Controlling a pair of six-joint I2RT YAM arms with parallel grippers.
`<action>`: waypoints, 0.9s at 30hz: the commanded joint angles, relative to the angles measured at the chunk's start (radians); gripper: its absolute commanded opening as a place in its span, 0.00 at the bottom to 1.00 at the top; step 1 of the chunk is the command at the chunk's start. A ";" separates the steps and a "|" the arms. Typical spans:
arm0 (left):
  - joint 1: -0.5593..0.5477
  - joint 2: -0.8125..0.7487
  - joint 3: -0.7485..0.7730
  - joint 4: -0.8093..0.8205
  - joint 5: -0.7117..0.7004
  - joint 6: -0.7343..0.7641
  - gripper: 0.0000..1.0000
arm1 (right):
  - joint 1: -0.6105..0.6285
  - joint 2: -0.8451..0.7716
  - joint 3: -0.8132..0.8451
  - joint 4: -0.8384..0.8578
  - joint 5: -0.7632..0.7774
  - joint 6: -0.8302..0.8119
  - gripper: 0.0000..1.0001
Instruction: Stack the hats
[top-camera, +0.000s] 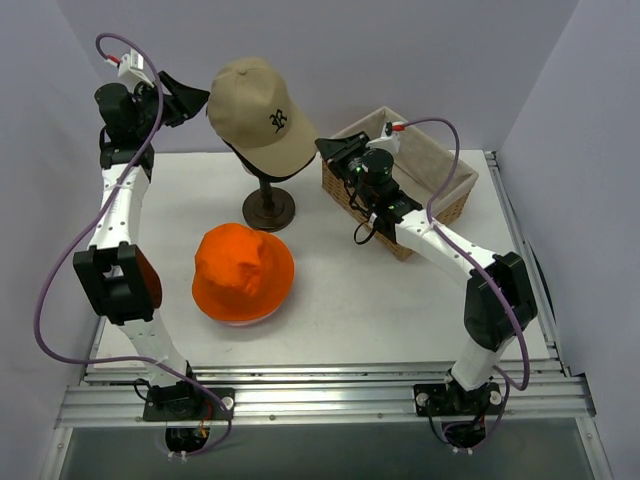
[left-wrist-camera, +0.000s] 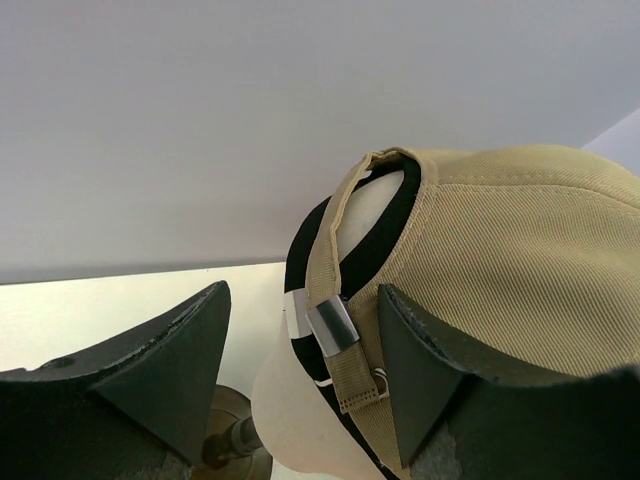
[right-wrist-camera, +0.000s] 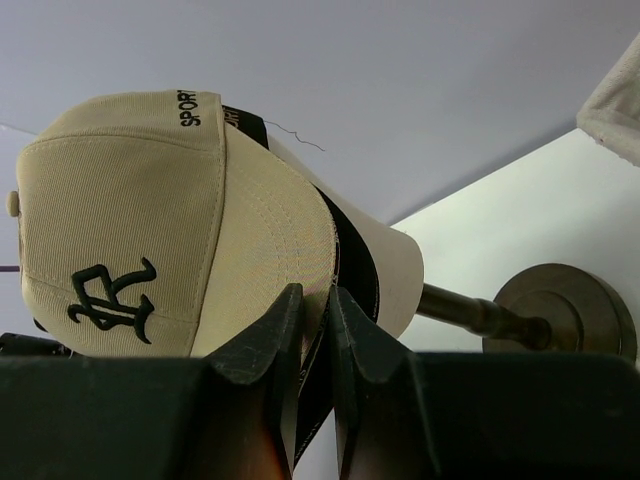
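Looking down from the top camera, I see the tan cap (top-camera: 250, 105) sitting high on a dark stand (top-camera: 268, 208) at the back of the table (top-camera: 380, 300). The orange hat (top-camera: 243, 272) lies on the table in front of the stand, well apart from the cap. My left claw (top-camera: 185, 100) is up behind the cap. My right claw (top-camera: 333, 150) is at the cap's other side, just in front of the basket (top-camera: 455, 185).

Through the left wrist camera, I see that claw standing partly open, not gripping anything yet. One finger is on each side of the cap's back strap (left-wrist-camera: 325, 260) and its shiny buckle (left-wrist-camera: 332, 325). A black cap (left-wrist-camera: 385, 235) sits under the tan one, and both are on a cream head (left-wrist-camera: 290, 410).

Through the right wrist camera, I see the front of the tan cap with its black letter. That claw is almost closed, and its two fingers (right-wrist-camera: 275, 330) pinch the edge of the cap's brim (right-wrist-camera: 395, 265). The black cap's edge shows right under the brim there. I cannot tell if the claw has hold of that one too.
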 joint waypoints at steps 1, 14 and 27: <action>-0.028 0.041 0.020 -0.009 0.001 0.024 0.69 | 0.011 -0.039 -0.001 0.057 0.002 -0.009 0.00; -0.030 0.076 0.022 -0.021 -0.005 0.037 0.69 | 0.014 -0.025 -0.033 0.076 -0.007 -0.016 0.00; -0.031 0.078 0.008 -0.018 -0.010 0.040 0.69 | 0.023 0.007 -0.055 0.080 -0.026 -0.020 0.00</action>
